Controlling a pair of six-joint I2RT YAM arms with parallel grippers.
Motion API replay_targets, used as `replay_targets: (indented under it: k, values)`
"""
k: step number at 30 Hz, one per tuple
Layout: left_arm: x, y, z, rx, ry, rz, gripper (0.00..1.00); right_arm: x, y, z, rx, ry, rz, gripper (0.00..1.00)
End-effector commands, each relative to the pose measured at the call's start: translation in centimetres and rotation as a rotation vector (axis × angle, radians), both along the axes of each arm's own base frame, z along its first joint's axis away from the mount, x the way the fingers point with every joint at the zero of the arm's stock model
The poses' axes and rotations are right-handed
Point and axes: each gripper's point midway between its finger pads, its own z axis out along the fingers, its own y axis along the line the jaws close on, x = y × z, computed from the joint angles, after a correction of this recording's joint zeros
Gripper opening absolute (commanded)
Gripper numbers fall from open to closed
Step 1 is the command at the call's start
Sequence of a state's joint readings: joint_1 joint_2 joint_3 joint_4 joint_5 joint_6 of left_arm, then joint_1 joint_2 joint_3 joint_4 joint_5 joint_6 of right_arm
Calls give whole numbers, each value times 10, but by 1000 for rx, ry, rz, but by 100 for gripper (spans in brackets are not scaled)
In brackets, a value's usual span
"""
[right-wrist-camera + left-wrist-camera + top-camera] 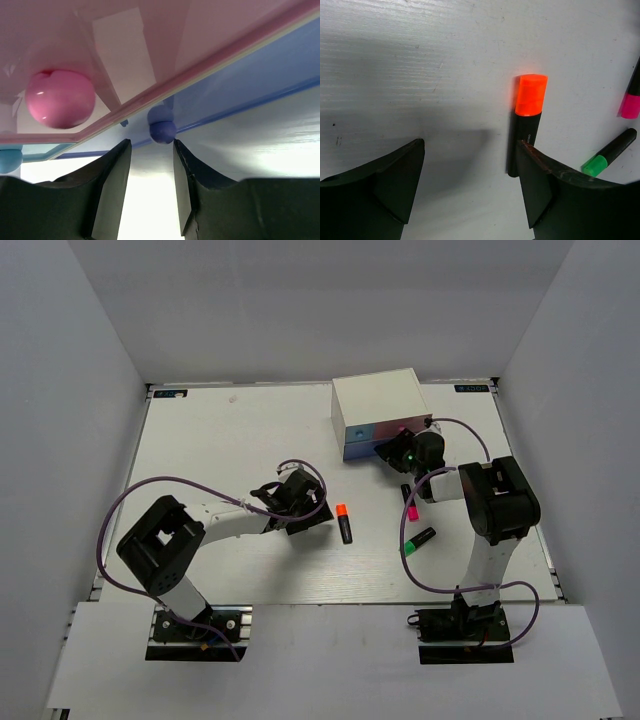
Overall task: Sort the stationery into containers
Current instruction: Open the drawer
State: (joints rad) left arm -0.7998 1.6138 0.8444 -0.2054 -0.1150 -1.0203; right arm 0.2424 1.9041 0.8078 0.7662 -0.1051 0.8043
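Right gripper [400, 452] at the drawer box [378, 400]
Top: highlighters [410, 502] lie on the tabletop [220, 440], 6 o'clock of the box. Left wrist: left gripper [470, 150] wide, empty — orange highlighter [526, 125] at its 3 o'clock finger, easily nudged. Right wrist: narrowly parted, holding nothing; blue knob [162, 131] at 12 o'clock — could slip free.

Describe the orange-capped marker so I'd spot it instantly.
From the white box at the table's far side, look nearer and slightly left. A short black highlighter lies alone there, capped orange; the pink-capped pen and green-capped pen sit further right.
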Motion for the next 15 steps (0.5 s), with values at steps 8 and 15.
replay_targets:
  k: [8,15]
  values:
    - [7,-7,11,-26,-25,-8,84,16,-10,10,-39,-72,-47,45]
    - [6,-6,10,-20,-19,-8,84,20,-9,5,-54,-80,-34,45]
